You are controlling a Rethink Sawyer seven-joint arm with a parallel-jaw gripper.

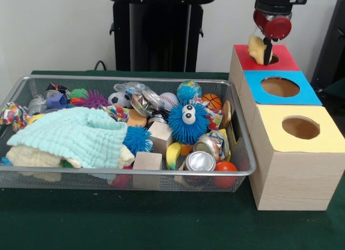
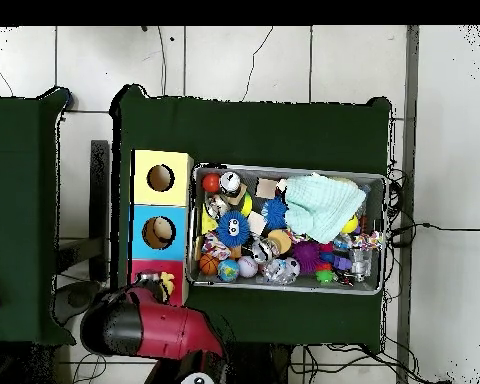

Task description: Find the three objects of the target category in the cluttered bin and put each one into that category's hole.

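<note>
My gripper [image 1: 264, 53] is shut on the pale yellow soft toy [image 1: 255, 48] and holds it just over the round dark hole [image 1: 275, 59] in the red top of the far wooden box [image 1: 285, 61]. In the overhead view the toy [image 2: 168, 287] hangs at the arm's tip over the red box [image 2: 147, 270]. The silver wire mesh bin [image 1: 135, 78] stands left of the boxes, full of clutter; it also shows in the overhead view [image 2: 284, 168]. I see no tan-orange toy and no tiger-striped toy; they are hidden or out of view.
A blue-topped box [image 1: 304, 94] and a yellow-topped box [image 1: 323, 120] stand in a row in front of the red one. In the bin lie a fuzzy blue ball with googly eyes [image 1: 188, 122], a pale green cloth [image 1: 75, 134], wooden cubes [image 1: 147, 161], balls and cans.
</note>
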